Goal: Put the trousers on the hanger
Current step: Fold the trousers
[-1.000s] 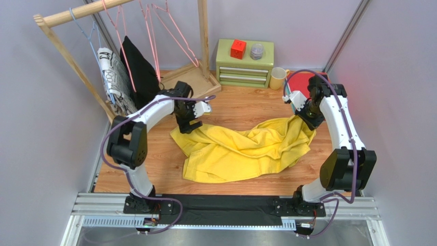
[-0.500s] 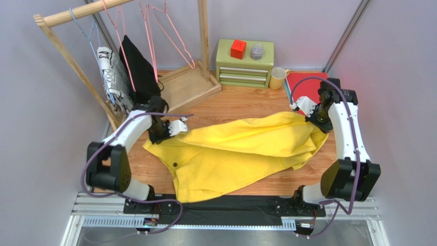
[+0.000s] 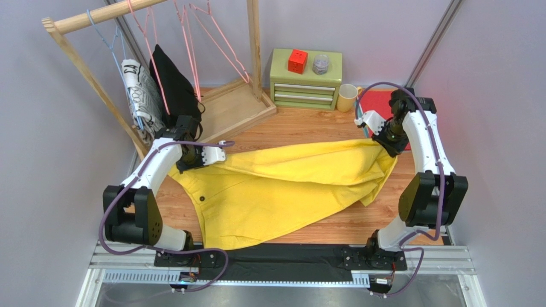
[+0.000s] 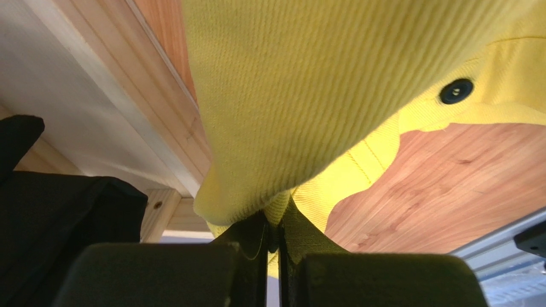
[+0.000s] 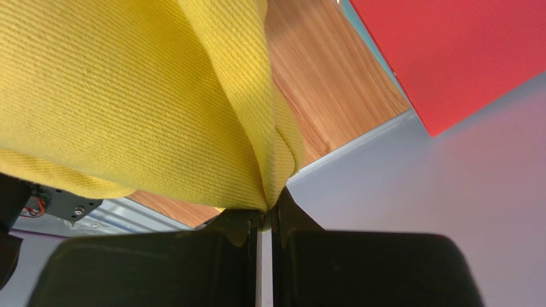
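The yellow trousers (image 3: 282,185) hang stretched between both arms above the wooden table, their lower part draping toward the near rail. My left gripper (image 3: 181,165) is shut on the trousers' left edge (image 4: 256,160), close to the rack's foot. My right gripper (image 3: 382,142) is shut on the right edge (image 5: 192,115). Cloth is pinched between both pairs of jaws in the wrist views. Several pink hangers (image 3: 192,45) hang from the wooden rail at the back left, apart from both grippers.
The wooden rack (image 3: 83,22) also carries a light blue hanger, a patterned garment (image 3: 140,96) and a black garment (image 3: 172,86). A green drawer chest (image 3: 306,80), a yellow mug (image 3: 347,97) and a red board (image 3: 381,102) stand at the back right.
The left gripper shut on the trousers and moved left toward the rack; the right gripper barely moved. The crumpled trousers are now pulled out flat between them.
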Available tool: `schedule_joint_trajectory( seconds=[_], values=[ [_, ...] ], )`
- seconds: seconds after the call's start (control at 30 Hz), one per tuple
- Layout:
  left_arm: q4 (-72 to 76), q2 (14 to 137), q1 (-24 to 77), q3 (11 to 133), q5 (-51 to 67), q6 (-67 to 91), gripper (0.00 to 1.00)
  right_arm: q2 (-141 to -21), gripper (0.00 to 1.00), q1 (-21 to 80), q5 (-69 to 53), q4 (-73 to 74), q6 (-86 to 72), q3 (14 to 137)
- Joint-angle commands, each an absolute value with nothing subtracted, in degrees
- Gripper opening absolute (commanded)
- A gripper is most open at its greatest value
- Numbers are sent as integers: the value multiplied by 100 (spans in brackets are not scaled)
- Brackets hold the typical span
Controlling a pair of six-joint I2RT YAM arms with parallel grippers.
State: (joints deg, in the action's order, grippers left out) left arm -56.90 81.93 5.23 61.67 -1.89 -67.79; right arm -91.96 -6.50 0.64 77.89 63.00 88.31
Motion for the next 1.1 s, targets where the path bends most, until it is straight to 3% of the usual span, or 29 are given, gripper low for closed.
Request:
schedule_joint_trajectory(
  seconds=[0.0, 0.17, 0.2, 0.23, 0.27, 0.37, 0.53, 0.7, 0.87, 1.03, 1.07],
  values=[
    [-5099, 7989, 413, 5881, -1159, -6785, 0, -9237, 0, -440, 88, 8450, 5759, 8939],
    [-5124, 7902, 387, 5722, -1204, -6820, 0, -9571, 6, 304, -420, 8051, 5029, 9218],
    [-5124, 7901, 387, 5722, -1195, -6812, 0, -9658, 9, 377, -961, 8112, 4871, 9342],
    [-5124, 7910, 387, 5713, -1195, -6794, 0, -9677, 19, 413, -1271, 8112, 4556, 9447],
    [-5124, 7936, 387, 5730, -1187, -6733, 0, -9703, 43, 422, -1588, 8112, 4405, 9631],
    [-5168, 8015, 387, 5835, -1108, -6584, 0, -9686, 58, 186, -2065, 7727, 3704, 9589],
    [-5501, 8174, 387, 6117, -888, -6214, 0, -9536, 59, -1122, -2977, 7330, 2753, 9001],
    [-5783, 8332, 387, 6345, -598, -5880, 0, -9089, 59, -3092, -4455, 6788, 1593, 7868],
    [-5906, 8455, 387, 6442, -405, -5730, 0, -8536, 52, -3156, -4536, 6224, 1232, 6192],
    [-5950, 8473, 387, 6513, -395, -5730, 0, -9077, 47, -2717, -3772, 6002, 948, 6205],
    [-5941, 8481, 387, 6530, -422, -5730, 0, -9401, 40, -2568, -3666, 6160, 1010, 6249]
  ],
)
